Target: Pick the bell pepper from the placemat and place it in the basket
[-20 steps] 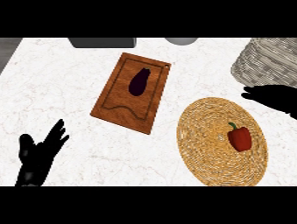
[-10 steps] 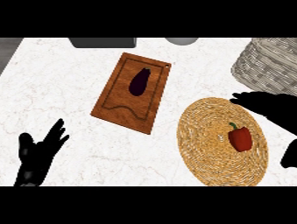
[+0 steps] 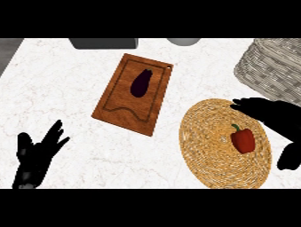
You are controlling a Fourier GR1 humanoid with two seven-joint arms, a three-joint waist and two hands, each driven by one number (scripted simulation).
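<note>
Since a moment ago, right hand (image 3: 280, 119) has slid left over the placemat (image 3: 208, 146), fingers spread open, holding nothing. Head view: bell pepper (image 3: 243, 139) lies on the placemat, just below the palm, stem uppermost. Basket (image 3: 285, 70) beyond. Left hand (image 3: 36, 157) rests open, well apart.

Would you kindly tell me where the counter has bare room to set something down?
Bare marble lies left of the cutting board, above the left hand, and below the board beside the placemat. It is crowded at right, where the right hand nears the bell pepper.

Bare counter (image 3: 67, 102) left of cutting board (image 3: 123, 104); basket (image 3: 283, 71) (tall-walled) flanks placemat (image 3: 205, 150)
</note>
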